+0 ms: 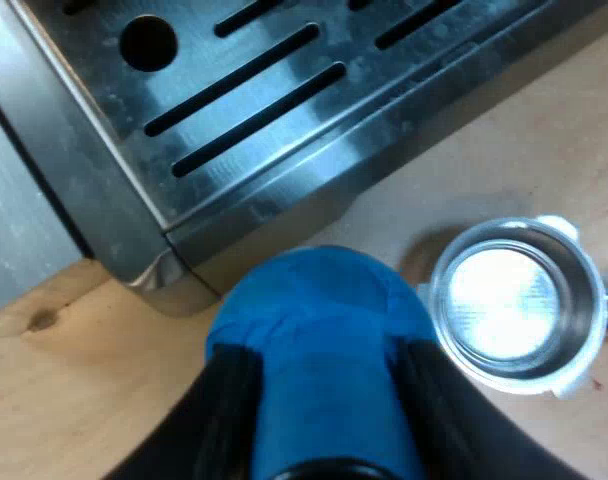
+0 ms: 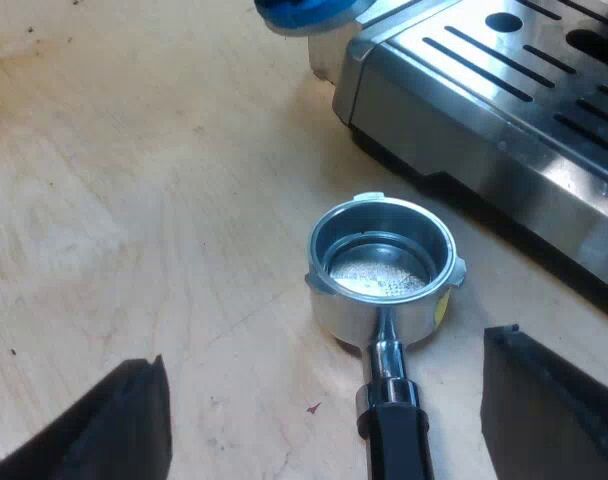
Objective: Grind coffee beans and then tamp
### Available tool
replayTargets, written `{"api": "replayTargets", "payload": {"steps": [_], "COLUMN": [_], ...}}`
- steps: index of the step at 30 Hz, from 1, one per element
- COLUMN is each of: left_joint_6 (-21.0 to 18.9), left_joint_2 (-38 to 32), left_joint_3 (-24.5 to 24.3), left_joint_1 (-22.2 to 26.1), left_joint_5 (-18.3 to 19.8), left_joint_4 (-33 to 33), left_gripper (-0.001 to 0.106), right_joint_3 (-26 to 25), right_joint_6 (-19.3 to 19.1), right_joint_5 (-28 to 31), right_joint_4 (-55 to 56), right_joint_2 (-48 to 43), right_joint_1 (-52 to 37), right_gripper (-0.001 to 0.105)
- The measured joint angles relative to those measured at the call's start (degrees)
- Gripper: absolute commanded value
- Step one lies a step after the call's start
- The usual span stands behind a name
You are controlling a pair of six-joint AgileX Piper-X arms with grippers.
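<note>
Tamper (image 1: 319,310) comes first: blue, rounded, and clamped between the two black fingers of my left gripper (image 1: 329,400), which close on its sides. It hangs over the wooden table (image 1: 54,400), just off the corner of the espresso machine (image 1: 234,110) with its slotted steel tray, and near the metal holder (image 1: 509,300). The holder lies loose on the table, mouth up, apart from the machine.

My right gripper (image 2: 334,400) hovers over the holder's dark handle (image 2: 394,440), fingers spread wide and holding nothing. From this side the perforated floor of the bowl (image 2: 379,270) is bare. No grounds lie in it, so I judge the grinding not yet done and tamping premature.

The holder looks like solid metal: stiff, fairly heavy, weighted toward the bowl, with polished walls that would likely slip between fingers. The handle is the place to grip, close behind the metal neck, so the bowl end droops less. The tamper looks rigid and compact. Gripped across its body it should sit firm, though its rounded sides could twist under a hard press.
</note>
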Motion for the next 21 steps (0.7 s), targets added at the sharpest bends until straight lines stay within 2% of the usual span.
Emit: {"api": "replayTargets", "payload": {"steps": [11,21], "left_joint_6": [0.0,0.0], "left_joint_2": [5.7,11.3], "left_joint_3": [4.4,4.3], "left_joint_1": [0.5,0.5], "left_joint_5": [-0.4,-0.5], "left_joint_4": [-2.4,-7.3], "left_gripper": [0.000,0.000], "right_joint_3": [0.0,0.0], "right_joint_6": [0.0,0.0], "right_joint_5": [0.0,0.0], "right_joint_4": [-8.9,-9.2], "right_joint_2": [0.0,0.0], "right_joint_1": [0.0,0.0], "right_gripper": [0.066,0.066]}}
